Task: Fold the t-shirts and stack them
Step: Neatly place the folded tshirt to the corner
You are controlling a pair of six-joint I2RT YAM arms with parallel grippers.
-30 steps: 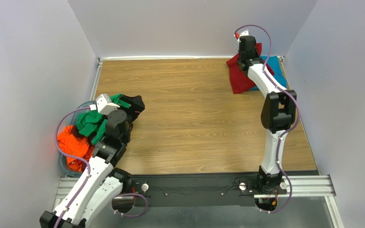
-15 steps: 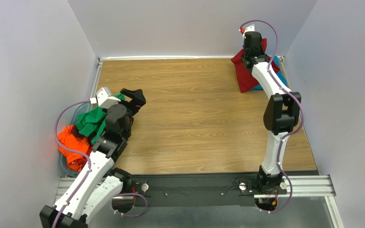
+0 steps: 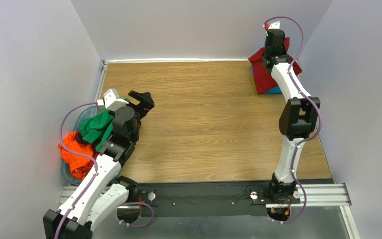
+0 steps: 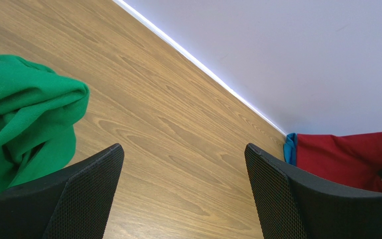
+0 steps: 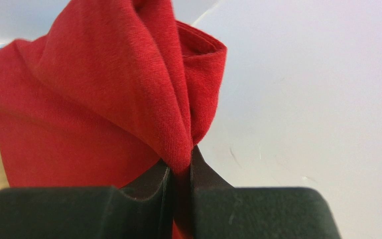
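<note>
here, the right pincer point(image 5: 180, 162) is pressed together on a bunched fold of the dark red shirt point(image 5: 103, 99). the cloth rises out of the narrow slit between its two black jaws and spreads up and to the left, in front of a pale wall point(image 5: 302, 99). in the overhead view the right arm reaches to the far right corner of the wooden table point(image 3: 203, 124). there the red shirt stands as a lifted peak at the pincer, with its lower part draped down toward the tabletop. a teal-blue shirt point(image 4: 290, 147) lies beneath it, showing only as a thin strip at the red shirt's edge. the left pincer point(image 4: 183, 149) is spread wide and holds nothing. it hovers above the boards near the table's left side, aimed across at the far right corner. the green shirt point(image 4: 23, 114) lies crumpled just beside the jaw on the left of the wrist view; whether the two touch cannot be told. seen from overhead, the green shirt rests beside the orange shirt point(image 3: 73, 152). both are heaped at the table's left edge, well apart from the red and teal pair.
</note>
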